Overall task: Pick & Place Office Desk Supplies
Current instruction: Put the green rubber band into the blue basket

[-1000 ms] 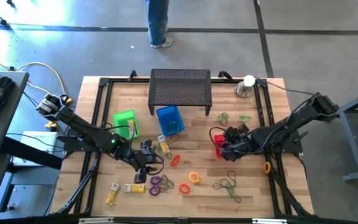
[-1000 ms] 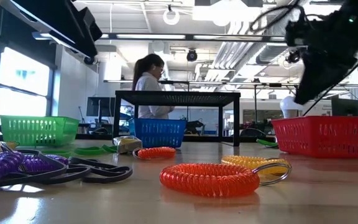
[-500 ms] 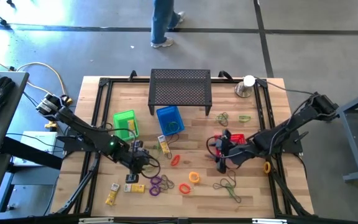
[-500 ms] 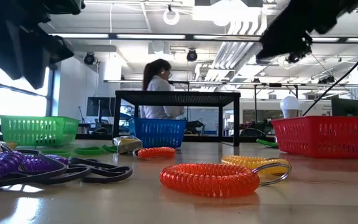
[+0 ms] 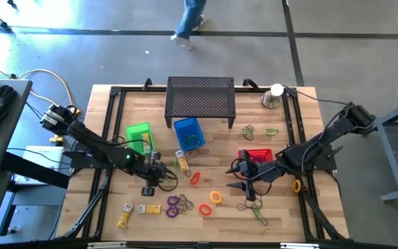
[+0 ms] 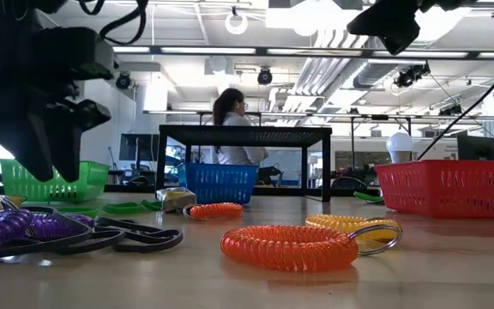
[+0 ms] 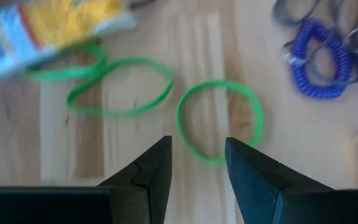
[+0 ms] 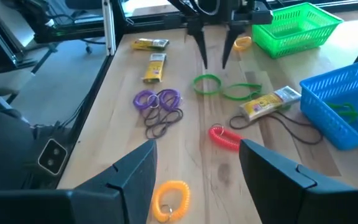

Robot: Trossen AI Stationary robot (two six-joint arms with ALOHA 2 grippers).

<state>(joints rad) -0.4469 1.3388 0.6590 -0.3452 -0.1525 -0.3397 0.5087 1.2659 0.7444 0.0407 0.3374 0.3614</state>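
High view: wooden table (image 5: 282,214) on grey floor (image 5: 81,55), person (image 5: 191,21) beyond.

**Robotics lab in an open industrial hall**

Exposed ceiling ducts (image 6: 333,64) and lamps are hanging overhead; grey concrete floor (image 5: 81,55) is surrounding the wooden counter (image 5: 292,214). Cables are trailing alongside. A person (image 6: 238,129) is walking past behind.
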